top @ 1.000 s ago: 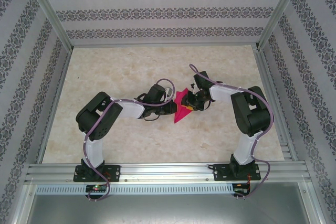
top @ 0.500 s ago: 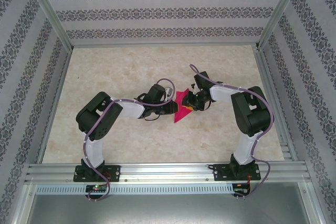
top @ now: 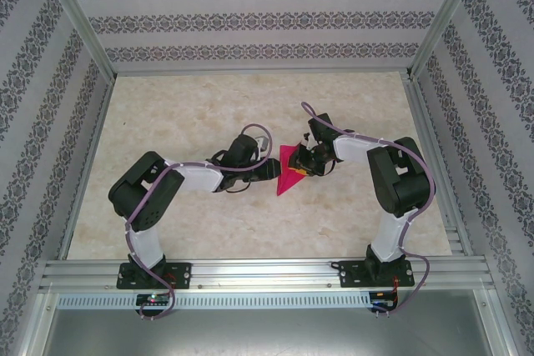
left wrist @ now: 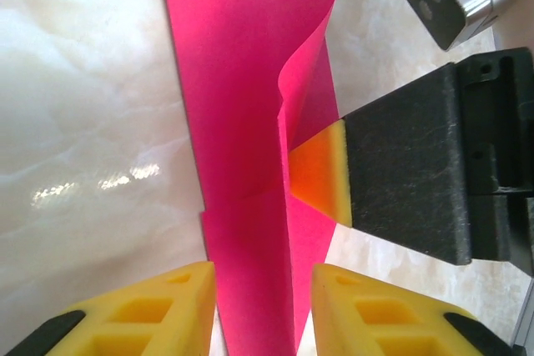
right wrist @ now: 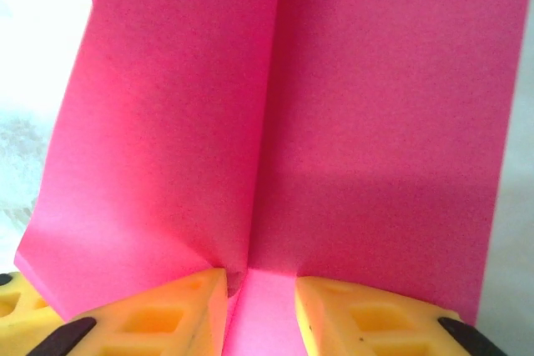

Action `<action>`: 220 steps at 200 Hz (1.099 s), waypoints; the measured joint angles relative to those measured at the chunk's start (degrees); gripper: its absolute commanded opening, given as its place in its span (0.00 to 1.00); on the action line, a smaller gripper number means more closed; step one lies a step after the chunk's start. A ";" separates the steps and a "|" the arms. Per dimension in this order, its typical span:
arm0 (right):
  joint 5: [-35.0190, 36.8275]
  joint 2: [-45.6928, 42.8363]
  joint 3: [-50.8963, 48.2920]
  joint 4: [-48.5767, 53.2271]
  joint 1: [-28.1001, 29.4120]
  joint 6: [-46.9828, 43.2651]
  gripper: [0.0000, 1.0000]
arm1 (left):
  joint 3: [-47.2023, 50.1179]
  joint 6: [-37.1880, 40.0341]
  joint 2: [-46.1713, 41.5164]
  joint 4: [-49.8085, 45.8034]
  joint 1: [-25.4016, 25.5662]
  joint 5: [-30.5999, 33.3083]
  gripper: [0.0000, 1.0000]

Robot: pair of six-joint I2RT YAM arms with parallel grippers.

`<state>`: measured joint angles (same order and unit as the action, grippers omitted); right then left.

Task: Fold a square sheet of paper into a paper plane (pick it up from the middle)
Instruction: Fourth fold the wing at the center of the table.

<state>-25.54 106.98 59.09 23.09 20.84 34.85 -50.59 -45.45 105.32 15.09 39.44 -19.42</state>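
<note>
Top external shows the square sheet of paper (top: 289,175) on the table (top: 192,114) at mid-table, between the left gripper (top: 271,171) and the right gripper (top: 305,164); it is no flat square now but a narrower, pointed pink shape. Left wrist shows the paper (left wrist: 242,122) with a long crease down it and one flap standing half up, curled and not pressed flat; the left gripper (left wrist: 263,277) has its jaws part-way apart, a tip on either side of the strip, clamping nothing that I can see. One pad of the right gripper (left wrist: 321,172) touches the raised flap from the side. Right wrist has the sheet (right wrist: 334,122) close up, centre crease plain; the right gripper (right wrist: 260,281) stands narrowly apart, astride that crease. By my reading the work is at a later stage: the centre fold and nose folds are in, and the wings and final flattening of the paper plane remain.
</note>
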 measured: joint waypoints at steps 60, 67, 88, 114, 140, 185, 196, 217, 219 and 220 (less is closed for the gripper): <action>-0.04 -0.09 0.00 -0.17 0.00 0.17 0.36 | -0.04 -1.40 3.23 3.54 0.42 -3.39 0.31; -0.02 -0.09 0.00 -0.17 0.00 0.17 0.36 | -0.09 -1.42 3.61 3.61 0.50 -3.63 0.30; -0.02 -0.09 0.00 -0.17 0.00 0.17 0.36 | -0.31 -1.57 4.68 4.17 0.70 -4.33 0.27; -0.07 -0.22 -0.17 -0.42 0.00 0.17 0.36 | -1.73 -1.57 5.92 4.87 0.87 -5.70 0.24; -0.35 -0.76 -0.76 -1.27 -0.17 0.17 0.36 | -3.37 -1.49 7.32 5.05 1.09 -6.10 0.18; -2.67 -2.21 -2.97 -4.26 -1.11 0.11 0.37 | -4.42 -0.42 8.55 4.79 1.22 -6.23 0.06; -3.63 -2.69 -3.89 -5.57 -1.51 -0.07 0.37 | -4.46 0.13 8.57 4.74 1.22 -6.25 0.05; -5.22 -4.13 -5.75 -6.60 -2.84 -0.39 0.39 | -4.68 1.07 8.59 4.57 1.22 -6.27 0.05; -5.35 -4.28 -5.97 -6.60 -3.04 -0.48 0.39 | -4.70 1.16 8.59 4.55 1.22 -6.27 0.05; -5.40 -4.35 -6.03 -6.62 -3.10 -0.48 0.39 | -4.72 1.22 8.59 4.52 1.22 -6.27 0.05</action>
<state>-30.94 102.63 53.06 16.47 17.74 34.37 -55.31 -44.23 113.91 19.62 40.66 -25.69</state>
